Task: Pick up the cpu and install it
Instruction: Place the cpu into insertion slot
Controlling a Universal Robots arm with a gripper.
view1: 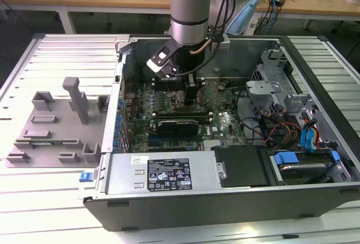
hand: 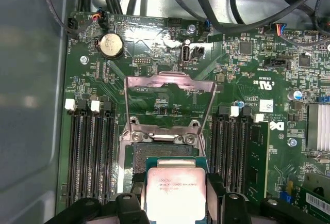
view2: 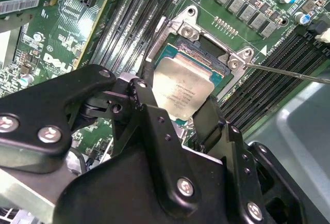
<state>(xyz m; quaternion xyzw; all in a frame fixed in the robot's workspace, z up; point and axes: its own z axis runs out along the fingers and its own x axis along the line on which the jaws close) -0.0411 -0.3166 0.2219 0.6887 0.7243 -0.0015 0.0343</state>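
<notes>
1. Gripper (view2: 180, 100) (hand: 175, 197): black two-finger claw, closest to both wrist cameras. Clenched on the cpu, one finger (view2: 143, 97) on each of two opposite edges. In the exterior view the gripper (view1: 188, 95) hangs inside the computer case (view1: 225, 213), near the dial's centre.
2. Cpu (view2: 183, 90) (hand: 175, 188): square chip with a silver top, lid facing up, held between the fingers. It sits over one edge of the CPU socket (view2: 206, 53) (hand: 165, 154), overlapping it but not lined up with it. Whether it touches the socket cannot be told.
3. Socket load plate (hand: 170, 87): metal frame, swung open and standing raised at an angle above the motherboard (view1: 222, 123) beyond the socket.
4. Retention lever (view2: 289, 73): thin wire rod, raised off the board beside the socket.
5. Memory slots (hand: 93, 152): black banks flanking the socket on both sides.
6. Coin cell (hand: 111, 45): round battery, well apart from the socket.
7. Power supply (view1: 163, 174): grey box at seven o'clock in the case, exterior view.
8. Drive bay (view1: 298, 162): blue tabs, at four o'clock in the case.
9. Grey fixture blocks (view1: 62, 126): on the slatted table (view1: 34, 204), at nine o'clock outside the case.
</notes>
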